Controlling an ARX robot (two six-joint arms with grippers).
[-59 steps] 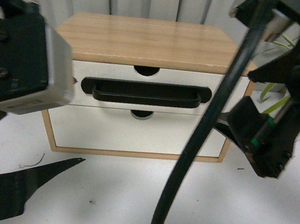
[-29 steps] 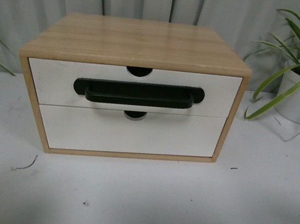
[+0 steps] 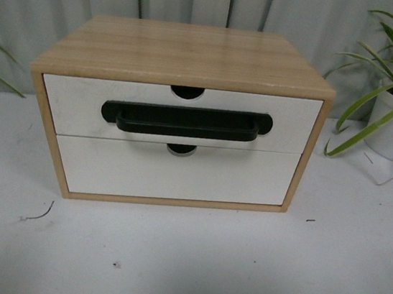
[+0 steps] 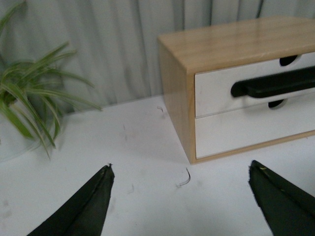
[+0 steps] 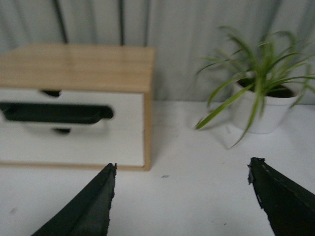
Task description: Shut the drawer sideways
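Since its white front lies level with the plain lower drawer front (image 3: 174, 177), the drawer (image 3: 290, 123) reads as pushed fully into the wooden cabinet (image 3: 187, 51). Its black bar handle (image 3: 185, 122) runs across it under the half-round notch.

From the left gripper (image 4: 180, 168) the drawer sits ahead and off toward the robot's right, well apart from both fingertips. This gripper points forward over the white table (image 4: 147, 142), its two dark fingers spread wide with nothing between them. A small curl of debris (image 4: 184, 179) lies on the table just ahead of the gap. From the right gripper (image 5: 182, 164) the drawer lies ahead and toward the robot's left, also well apart. Its fingers are likewise splayed wide and empty, aimed forward over the table.

Only the wrist views show the grippers; the front view shows the cabinet square on, with both drawer fronts whole. The left wrist view adds the cabinet's wooden side panel and a leafy plant (image 4: 34, 98) on the gripper's outer side, of which the front view catches only a few leaf tips. The right wrist view, somewhat blurred, shows a potted plant (image 5: 261, 93) in a white pot, ahead of that gripper and beyond the cabinet's far corner.
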